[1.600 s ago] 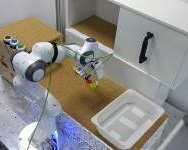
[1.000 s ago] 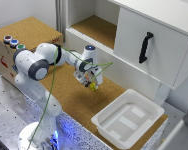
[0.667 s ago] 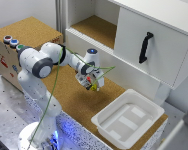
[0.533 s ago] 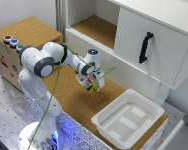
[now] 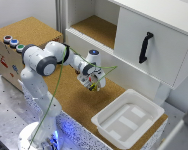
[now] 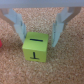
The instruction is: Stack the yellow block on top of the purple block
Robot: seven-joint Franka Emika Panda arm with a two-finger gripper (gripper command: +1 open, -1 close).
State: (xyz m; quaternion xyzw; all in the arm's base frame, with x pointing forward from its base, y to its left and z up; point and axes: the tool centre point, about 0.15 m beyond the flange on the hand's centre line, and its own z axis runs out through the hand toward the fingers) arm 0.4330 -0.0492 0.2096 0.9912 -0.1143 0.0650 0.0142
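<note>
The speckled brown cork-like counter [image 5: 79, 102] looks rough, grainy and matt, its granules plain in the wrist view. The small yellow-green block [image 6: 35, 47] has smooth, matt faces with dark printed marks. The end effector [image 6: 39, 27] has pale, smooth plastic-looking fingers [image 6: 61, 25]. The white rectangular plastic tray [image 5: 105, 126] is smooth with a slight sheen. The white cabinet [image 5: 159, 40] has smooth panels and a glossy black handle [image 5: 145, 47].
</note>
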